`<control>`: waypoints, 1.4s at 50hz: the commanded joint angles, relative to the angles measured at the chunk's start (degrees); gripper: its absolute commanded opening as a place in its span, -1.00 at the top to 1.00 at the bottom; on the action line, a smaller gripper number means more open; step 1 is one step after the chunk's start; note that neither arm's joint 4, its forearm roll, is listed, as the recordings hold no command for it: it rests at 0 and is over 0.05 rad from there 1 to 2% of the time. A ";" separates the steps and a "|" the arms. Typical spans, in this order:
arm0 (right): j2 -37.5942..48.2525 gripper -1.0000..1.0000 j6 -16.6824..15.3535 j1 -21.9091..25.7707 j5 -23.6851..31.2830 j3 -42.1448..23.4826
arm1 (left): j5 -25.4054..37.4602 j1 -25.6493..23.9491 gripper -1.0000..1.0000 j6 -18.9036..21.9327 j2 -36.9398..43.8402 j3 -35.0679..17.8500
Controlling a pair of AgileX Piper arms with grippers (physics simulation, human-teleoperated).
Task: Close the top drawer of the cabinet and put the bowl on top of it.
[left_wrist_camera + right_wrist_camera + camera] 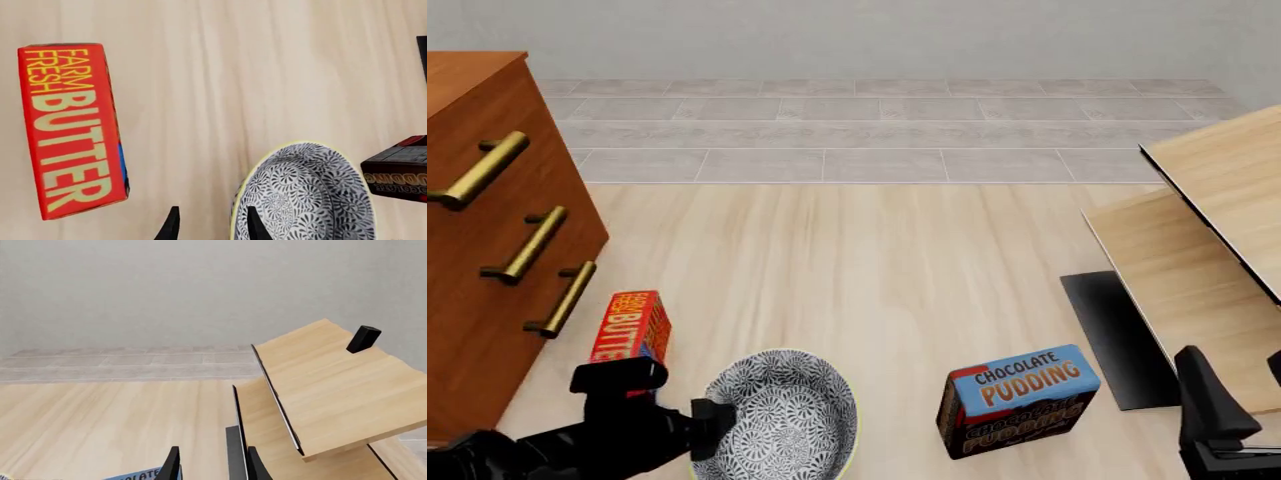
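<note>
The bowl [785, 418], grey-and-white patterned with a pale rim, stands on the floor near the front edge. My left gripper [711, 416] is at its left side, open. In the left wrist view one finger is inside the bowl [307, 195] and the other outside, so the left gripper [212, 227] straddles the rim with a gap. The reddish-brown cabinet [481, 250] stands at the far left. Its top drawer [487, 130] looks level with the two below, as far as this angle shows. My right gripper [1241, 388] hangs open and empty at the front right, also visible as the right gripper [212, 467].
A red butter box [630, 325] lies between bowl and cabinet, also visible as the butter box [70, 130]. A chocolate pudding box [1021, 398] stands right of the bowl. Pale wood boards [1214, 230] and a black slab [1114, 335] are at the right.
</note>
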 commanded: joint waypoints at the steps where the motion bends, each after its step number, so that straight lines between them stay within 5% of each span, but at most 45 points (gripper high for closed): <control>1: 0.02 -1.00 -0.24 0.16 0.15 0.04 | -3.69 -1.56 -1.00 -1.72 2.89 1.18; 15: 0.03 -1.00 -0.50 0.34 0.28 0.02 | -5.82 -2.64 -1.00 -2.63 3.53 1.83; 16: 0.04 -1.00 -0.63 0.42 0.29 0.04 | -4.57 -1.85 1.00 -1.56 2.13 1.36; 33: 0.10 -1.00 -0.48 0.45 0.40 0.08 | 3.28 -0.63 1.00 -0.30 -5.84 -1.35; 43: 0.16 -1.00 -0.23 0.43 0.39 0.06 | 12.01 -4.13 1.00 0.97 -17.96 -5.90; 47: 0.20 -1.00 -0.17 0.43 0.35 0.04 | 13.54 -4.61 1.00 -2.14 -18.63 -6.95; 67: 0.16 -1.00 0.27 0.41 0.31 0.09 | 28.19 0.08 1.00 8.50 -28.35 -25.38; 70: 0.16 -1.00 0.33 0.43 0.33 0.06 | 29.85 0.94 1.00 7.75 -27.25 -27.91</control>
